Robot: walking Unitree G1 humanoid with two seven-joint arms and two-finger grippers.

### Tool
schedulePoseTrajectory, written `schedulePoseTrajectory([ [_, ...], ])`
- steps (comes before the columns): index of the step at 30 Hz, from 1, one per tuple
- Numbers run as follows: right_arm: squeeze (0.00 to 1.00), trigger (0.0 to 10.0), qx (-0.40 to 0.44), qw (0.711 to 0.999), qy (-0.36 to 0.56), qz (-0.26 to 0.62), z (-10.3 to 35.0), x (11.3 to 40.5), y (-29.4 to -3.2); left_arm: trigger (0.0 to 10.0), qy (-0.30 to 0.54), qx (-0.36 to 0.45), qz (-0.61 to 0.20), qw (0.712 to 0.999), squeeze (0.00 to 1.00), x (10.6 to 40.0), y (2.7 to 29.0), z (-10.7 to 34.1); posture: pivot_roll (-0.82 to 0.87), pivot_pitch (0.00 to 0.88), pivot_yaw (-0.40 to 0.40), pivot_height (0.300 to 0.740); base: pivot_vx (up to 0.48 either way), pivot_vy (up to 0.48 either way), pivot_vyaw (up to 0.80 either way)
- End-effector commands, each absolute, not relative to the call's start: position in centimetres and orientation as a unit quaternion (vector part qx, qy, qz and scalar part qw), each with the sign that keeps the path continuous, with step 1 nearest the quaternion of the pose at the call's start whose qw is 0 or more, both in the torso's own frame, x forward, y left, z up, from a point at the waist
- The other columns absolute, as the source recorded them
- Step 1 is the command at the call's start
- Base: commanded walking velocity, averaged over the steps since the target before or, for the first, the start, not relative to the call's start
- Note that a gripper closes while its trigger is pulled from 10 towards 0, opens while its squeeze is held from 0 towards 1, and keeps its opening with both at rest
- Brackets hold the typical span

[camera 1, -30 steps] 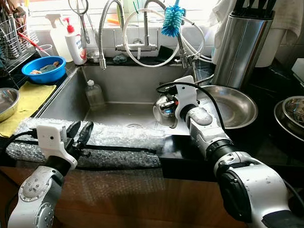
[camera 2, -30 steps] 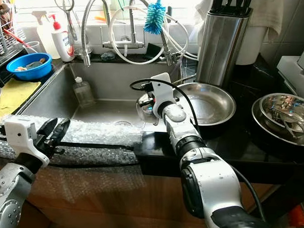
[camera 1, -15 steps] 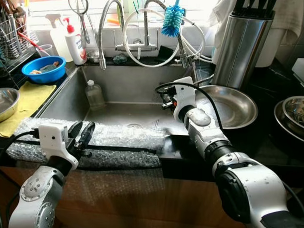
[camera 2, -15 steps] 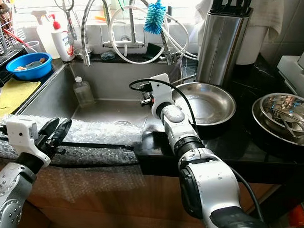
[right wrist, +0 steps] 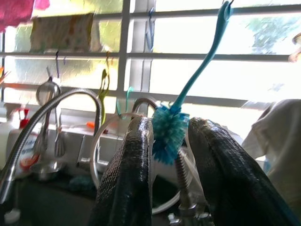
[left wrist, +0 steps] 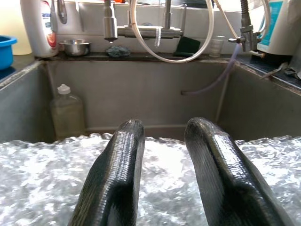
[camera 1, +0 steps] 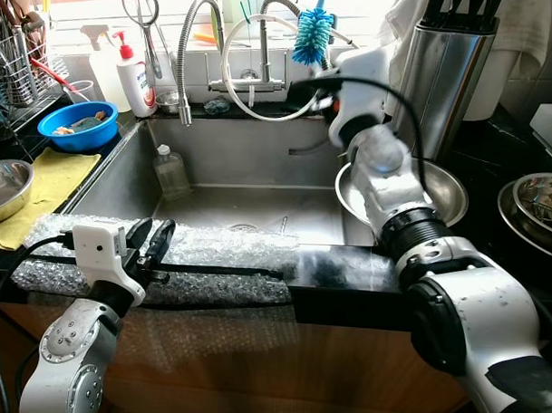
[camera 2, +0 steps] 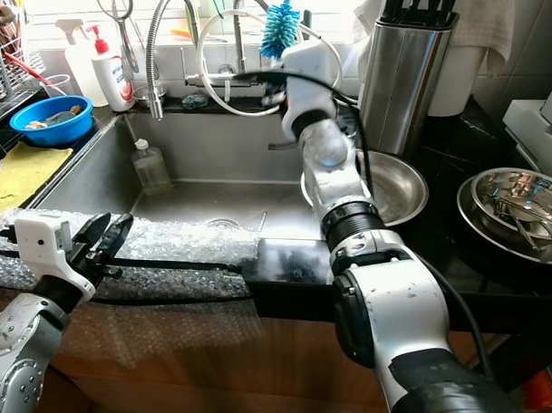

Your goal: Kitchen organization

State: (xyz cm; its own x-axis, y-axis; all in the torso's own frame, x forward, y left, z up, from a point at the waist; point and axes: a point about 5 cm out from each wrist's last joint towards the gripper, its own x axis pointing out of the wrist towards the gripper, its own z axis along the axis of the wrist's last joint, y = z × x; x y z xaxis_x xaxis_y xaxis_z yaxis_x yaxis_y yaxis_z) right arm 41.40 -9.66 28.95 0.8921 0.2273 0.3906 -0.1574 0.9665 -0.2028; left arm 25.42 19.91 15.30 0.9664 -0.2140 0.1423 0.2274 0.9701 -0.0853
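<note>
1. The right gripper [right wrist: 167,188], fingers apart and empty, is raised at upper centre of the head view, aimed at the blue bottle brush [camera 1: 313,37] hanging by the window above the taps [camera 1: 253,79]. It looks like a lift past the brush.
2. Next, I judge, it must come back down beside the steel pan.
3. The left gripper [left wrist: 160,160], fingers apart, rests at lower left over the bubble wrap [camera 1: 211,250] on the sink [camera 1: 241,160] edge.
4. Steel bowls [camera 1: 440,190] sit right on the dark counter [camera 1: 492,241]; soap bottle [camera 1: 135,75] upper left.
</note>
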Motion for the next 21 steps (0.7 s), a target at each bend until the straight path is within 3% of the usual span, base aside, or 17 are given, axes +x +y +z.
schedulePoseTrajectory([
  [1,0.0,10.0,-0.075,0.966,-0.231,0.086,29.7,41.1,-9.9,10.0,-0.069,-0.049,-0.114,0.99,0.0,25.6,19.9,15.5,0.0,0.0,0.107,0.74,0.0,0.0,0.0],
  [8,0.0,10.0,-0.064,0.965,-0.254,-0.003,29.2,38.0,-13.1,10.0,-0.067,-0.051,-0.121,0.989,0.0,25.9,19.5,15.3,-0.03,0.0,0.115,0.74,0.0,0.0,0.0],
  [12,0.0,10.0,-0.06,0.975,-0.198,-0.078,26.6,35.7,-15.3,10.0,-0.062,-0.055,-0.129,0.988,0.0,26.0,19.1,15.0,-0.05,0.0,0.12,0.74,0.0,0.0,0.0],
  [21,0.0,10.0,-0.008,0.986,-0.103,-0.134,23.5,33.7,-16.3,10.0,-0.059,-0.054,-0.14,0.987,0.0,26.1,18.8,14.8,-0.07,0.0,0.126,0.74,0.0,0.0,0.0],
])
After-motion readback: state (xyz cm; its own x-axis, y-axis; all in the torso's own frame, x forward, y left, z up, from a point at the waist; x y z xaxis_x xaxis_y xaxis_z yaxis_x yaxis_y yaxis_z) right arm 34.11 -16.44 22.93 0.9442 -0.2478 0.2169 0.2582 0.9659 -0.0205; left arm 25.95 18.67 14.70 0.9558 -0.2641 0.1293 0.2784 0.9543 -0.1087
